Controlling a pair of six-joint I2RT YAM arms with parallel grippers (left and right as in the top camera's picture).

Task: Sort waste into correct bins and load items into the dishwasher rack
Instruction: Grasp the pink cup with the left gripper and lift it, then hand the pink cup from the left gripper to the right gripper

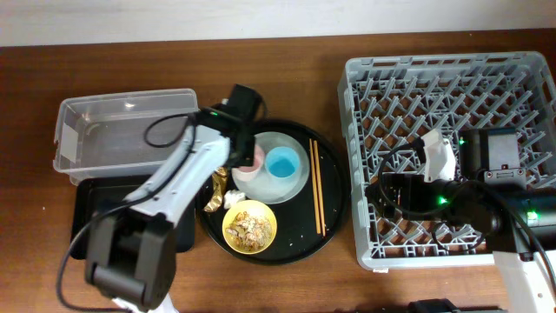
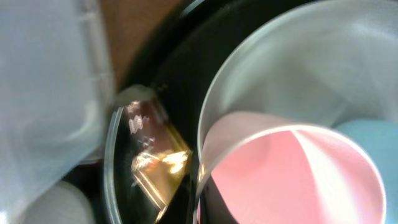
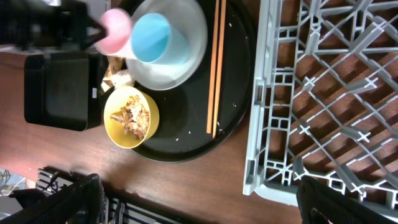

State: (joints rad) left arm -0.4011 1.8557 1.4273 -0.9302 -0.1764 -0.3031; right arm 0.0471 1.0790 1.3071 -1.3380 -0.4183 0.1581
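Note:
The small pink cup (image 1: 249,163) stands on the pale grey plate (image 1: 291,178) beside the light-blue cup (image 1: 282,163), on the round black tray. My left gripper (image 1: 238,155) is at the pink cup (image 2: 292,168), with the cup's wall between its fingers (image 2: 202,205). The gold-brown wrapper (image 1: 218,183) (image 2: 158,168) and the white tissue wad (image 1: 233,198) lie just left of the plate. The yellow bowl (image 1: 249,227) holds beige scraps (image 3: 132,115). The chopsticks (image 1: 317,187) lie right of the plate. My right gripper (image 1: 387,196) (image 3: 199,183) is open and empty over the grey rack (image 1: 452,78).
The clear tub (image 1: 122,130) stands at the back left, with the shallow black rectangular tray (image 1: 87,217) in front of it, partly under my left arm. The round black tray (image 1: 334,209) sits between these bins and the rack. Bare wood runs along the front edge.

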